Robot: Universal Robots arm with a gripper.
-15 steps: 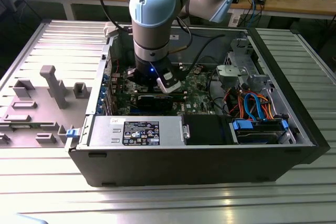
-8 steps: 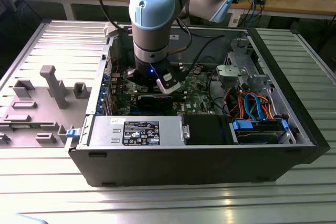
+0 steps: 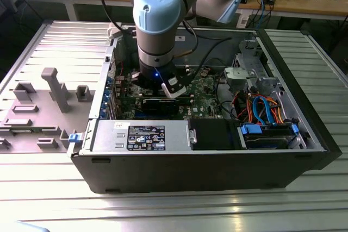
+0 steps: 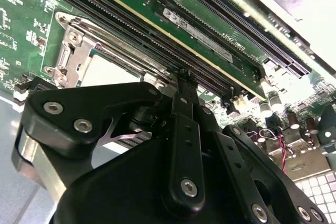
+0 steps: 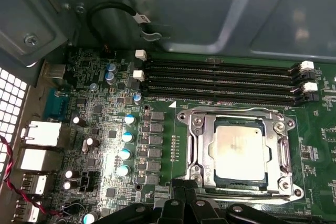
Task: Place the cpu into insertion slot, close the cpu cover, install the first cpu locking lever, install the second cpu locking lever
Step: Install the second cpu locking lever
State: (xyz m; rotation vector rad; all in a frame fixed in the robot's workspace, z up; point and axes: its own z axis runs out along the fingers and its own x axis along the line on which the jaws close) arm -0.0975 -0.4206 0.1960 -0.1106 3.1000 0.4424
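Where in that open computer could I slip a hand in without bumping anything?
Judging by the exterior view, the roomiest gap lies between the arm and the silver drive cage, over the green motherboard. Around the cpu it is crowded: the gripper hangs beside the cpu cover, with memory slots bordering it.

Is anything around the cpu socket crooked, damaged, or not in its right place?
Nothing stands out. In the first wrist view the cpu lies flat and square in the insertion slot, and the cpu cover frames it evenly, with no tilt. The memory slots above it look straight and undamaged.
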